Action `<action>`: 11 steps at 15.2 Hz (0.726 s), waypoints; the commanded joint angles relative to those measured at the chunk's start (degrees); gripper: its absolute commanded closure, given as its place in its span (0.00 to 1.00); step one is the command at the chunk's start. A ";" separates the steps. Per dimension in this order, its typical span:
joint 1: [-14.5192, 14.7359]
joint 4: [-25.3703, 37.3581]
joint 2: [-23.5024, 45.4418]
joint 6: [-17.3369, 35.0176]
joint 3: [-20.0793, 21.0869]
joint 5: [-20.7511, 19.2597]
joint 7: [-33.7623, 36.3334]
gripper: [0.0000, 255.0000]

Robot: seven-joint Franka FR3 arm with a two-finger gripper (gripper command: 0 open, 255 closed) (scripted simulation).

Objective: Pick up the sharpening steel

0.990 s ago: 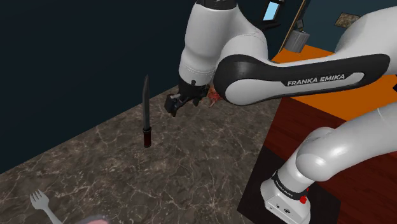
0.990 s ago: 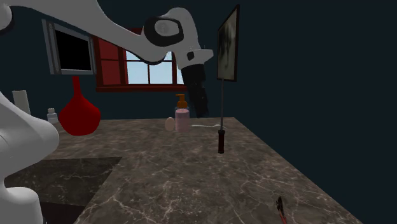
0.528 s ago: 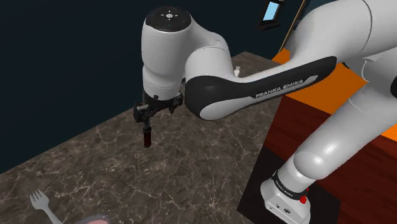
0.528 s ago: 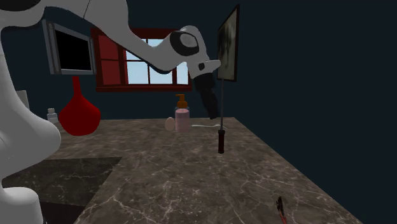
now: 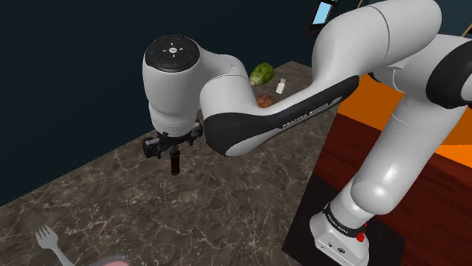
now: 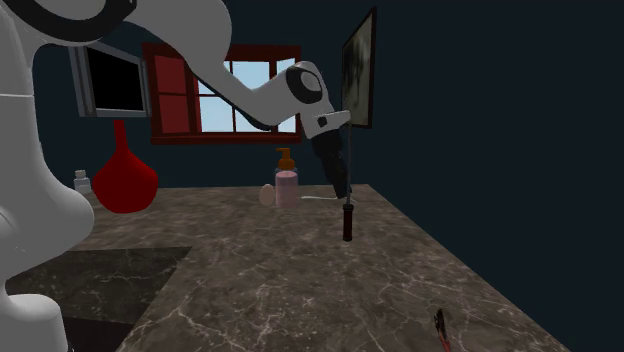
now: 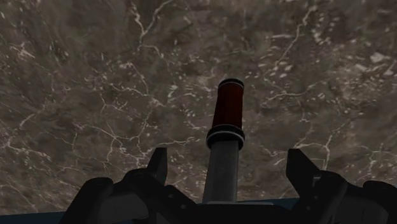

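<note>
- Steel (image 7: 228,111) stands upright, handle down, near the worktop's (image 5: 227,204) edge along the dark wall.
- Pincer (image 7: 226,159) is spread wide, its fingers either side of the rod, not touching it.

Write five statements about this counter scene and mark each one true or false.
1. The sharpening steel stands upright, handle at the bottom. True.
2. The fingers are clamped on the steel. False: they stand apart on either side of its rod, touching nothing.
3. A fork lies on the counter. True.
4. The pump bottle lies on its side. False: it stands upright.
5. The big vase is blue. False: it is red.
</note>
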 commanded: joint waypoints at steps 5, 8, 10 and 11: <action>0.13 -1.36 0.80 1.52 -0.35 -1.23 1.22 1.00; 0.10 -1.39 0.74 1.53 -0.33 -1.18 1.19 1.00; 0.10 -1.35 0.75 1.50 -0.34 -1.18 1.17 1.00; 0.11 -1.33 0.77 1.48 -0.34 -1.20 1.17 1.00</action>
